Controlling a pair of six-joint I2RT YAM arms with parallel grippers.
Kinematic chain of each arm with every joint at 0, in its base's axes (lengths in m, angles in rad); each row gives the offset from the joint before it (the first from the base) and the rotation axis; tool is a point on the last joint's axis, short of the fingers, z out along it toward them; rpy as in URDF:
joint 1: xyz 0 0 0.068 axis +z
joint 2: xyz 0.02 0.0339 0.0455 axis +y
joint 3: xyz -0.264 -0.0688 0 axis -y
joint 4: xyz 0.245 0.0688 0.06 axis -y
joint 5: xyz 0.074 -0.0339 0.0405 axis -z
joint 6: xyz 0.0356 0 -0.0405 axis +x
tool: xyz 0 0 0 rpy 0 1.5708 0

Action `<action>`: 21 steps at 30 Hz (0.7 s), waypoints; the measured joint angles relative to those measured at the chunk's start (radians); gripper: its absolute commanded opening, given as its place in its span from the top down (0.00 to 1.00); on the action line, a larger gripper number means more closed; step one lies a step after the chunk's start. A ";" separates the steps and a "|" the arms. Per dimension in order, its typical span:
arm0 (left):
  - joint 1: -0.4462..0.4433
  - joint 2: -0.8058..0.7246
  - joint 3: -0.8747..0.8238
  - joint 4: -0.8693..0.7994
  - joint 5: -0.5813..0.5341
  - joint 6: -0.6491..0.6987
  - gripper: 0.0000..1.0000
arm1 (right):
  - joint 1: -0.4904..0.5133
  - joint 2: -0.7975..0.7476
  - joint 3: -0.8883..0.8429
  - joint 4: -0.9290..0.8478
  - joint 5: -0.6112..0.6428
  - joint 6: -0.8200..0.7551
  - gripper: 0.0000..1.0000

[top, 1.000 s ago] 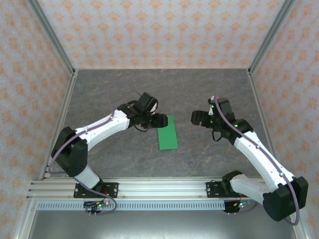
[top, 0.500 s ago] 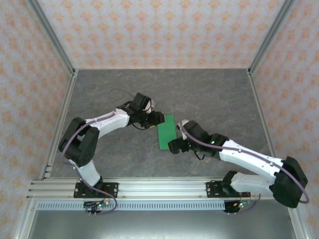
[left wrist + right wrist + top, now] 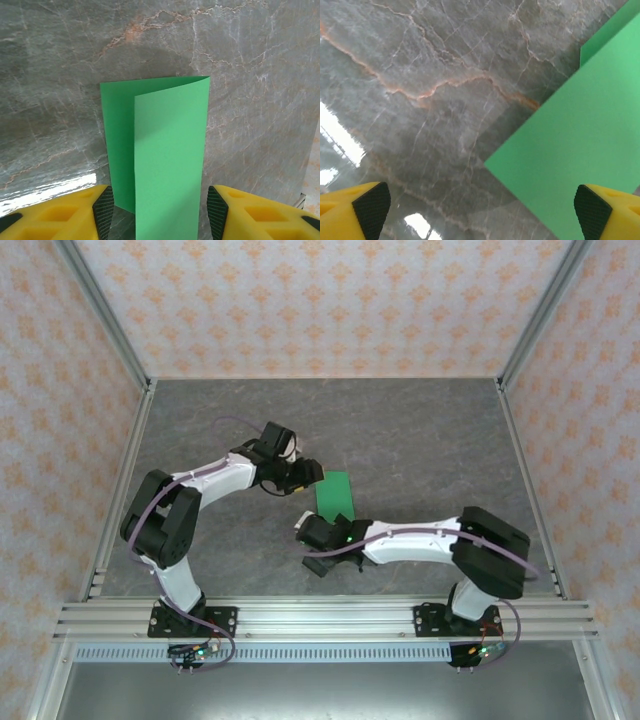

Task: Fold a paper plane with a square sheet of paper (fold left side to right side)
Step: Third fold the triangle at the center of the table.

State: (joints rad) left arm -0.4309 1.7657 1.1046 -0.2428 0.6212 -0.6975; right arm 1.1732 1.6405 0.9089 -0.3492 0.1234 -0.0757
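Note:
The square sheet of paper (image 3: 337, 498) lies folded in half as a narrow bright green rectangle on the grey marble table. In the left wrist view the upper layer of the paper (image 3: 170, 160) sits offset to the right, leaving a strip of the lower layer showing. My left gripper (image 3: 310, 478) is at the sheet's far left edge. It (image 3: 160, 215) is open, one finger on each side of the paper's width. My right gripper (image 3: 312, 543) is low at the sheet's near end, wide open (image 3: 482, 212) above bare table. A corner of the paper (image 3: 580, 140) lies by its right finger.
Patterned walls with metal posts (image 3: 110, 330) close in the table on three sides. An aluminium rail (image 3: 320, 620) carrying both arm bases runs along the near edge. The right forearm (image 3: 420, 538) lies low across the table just in front of the paper.
The right arm swung from the right of the sheet down and leftward to its near end, opening wider. The left gripper narrowed a little and shifted slightly back and left.

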 measured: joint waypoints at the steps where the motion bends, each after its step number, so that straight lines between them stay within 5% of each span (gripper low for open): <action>1: 0.002 -0.002 -0.005 -0.001 0.000 0.001 0.45 | 0.000 0.016 0.009 0.000 0.013 -0.009 0.05; 12: 0.006 -0.048 -0.029 -0.007 0.000 0.014 0.45 | 0.018 0.089 0.059 -0.012 0.061 -0.070 0.28; 21: 0.006 -0.049 -0.029 -0.007 0.000 0.014 0.45 | 0.000 0.102 0.060 -0.002 0.193 -0.071 0.35</action>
State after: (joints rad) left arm -0.4244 1.7168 1.0760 -0.2501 0.6216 -0.6830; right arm 1.1728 1.7428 0.9688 -0.3511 0.3161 -0.1471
